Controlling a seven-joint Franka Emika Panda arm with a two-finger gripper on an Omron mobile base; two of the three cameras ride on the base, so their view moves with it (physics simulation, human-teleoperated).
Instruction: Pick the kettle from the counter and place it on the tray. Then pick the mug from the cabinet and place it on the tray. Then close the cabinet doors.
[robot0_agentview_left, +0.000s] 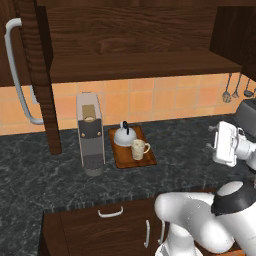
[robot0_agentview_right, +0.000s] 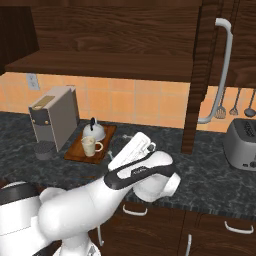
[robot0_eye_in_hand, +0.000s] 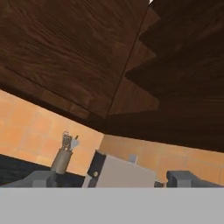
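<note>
Dark wood everywhere up top: I see the cabinet (robot0_agentview_left: 135, 45) standing wide, its shelf (robot0_agentview_left: 145, 67) bare. Left cabinet door (robot0_agentview_left: 37, 75) swung out at 9 o'clock in my left base view, silver bar handle (robot0_agentview_left: 17, 75) facing me. Going left to right along the surface (robot0_agentview_left: 45, 170): grey coffee machine (robot0_agentview_left: 90, 132), then just beside it the tray (robot0_agentview_left: 132, 147) near frame centre. Kettle (robot0_agentview_left: 124, 134) sits on the tray's far half, mug (robot0_agentview_left: 139, 148) on the near half at the kettle's 5 o'clock, close to it, handle pointing right. Whether they touch, I can't tell. Further right, utensils (robot0_agentview_left: 235, 90) hang on the orange tile wall at 2 o'clock, toaster (robot0_agentview_right: 243, 142) below them on the surface.

Right cabinet door (robot0_agentview_right: 200, 75) also open, at 2 o'clock in the right base view, with its handle (robot0_agentview_right: 222, 70).

End effector (robot0_eye_in_hand: 112, 178): fingers (robot0_eye_in_hand: 41, 177) spread wide, nothing between them, tilted up toward the cabinet underside. Arm raised right of the tray, well apart from it.
</note>
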